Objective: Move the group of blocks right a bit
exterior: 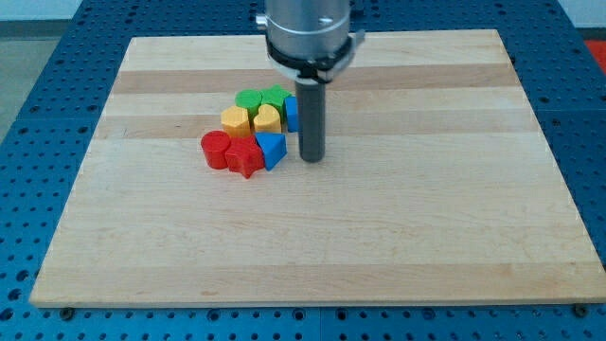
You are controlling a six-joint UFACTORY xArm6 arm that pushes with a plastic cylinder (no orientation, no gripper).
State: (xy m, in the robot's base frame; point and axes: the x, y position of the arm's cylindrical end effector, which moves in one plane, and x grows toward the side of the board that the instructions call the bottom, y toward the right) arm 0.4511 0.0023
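A tight group of blocks lies left of the board's middle. Two green blocks (250, 99) (276, 97) are at its top. Below them are a yellow block (235, 120) and a yellow heart-shaped block (266, 119). A blue block (292, 113) sits at the right, partly hidden behind the rod. At the bottom are a red round block (215, 149), a red star-shaped block (244, 157) and a blue wedge-shaped block (272, 148). My tip (311, 158) rests on the board just right of the blue wedge-shaped block, a small gap apart.
The wooden board (426, 218) lies on a blue perforated table (57, 57). The arm's grey wrist (308, 33) hangs over the board's top edge above the group.
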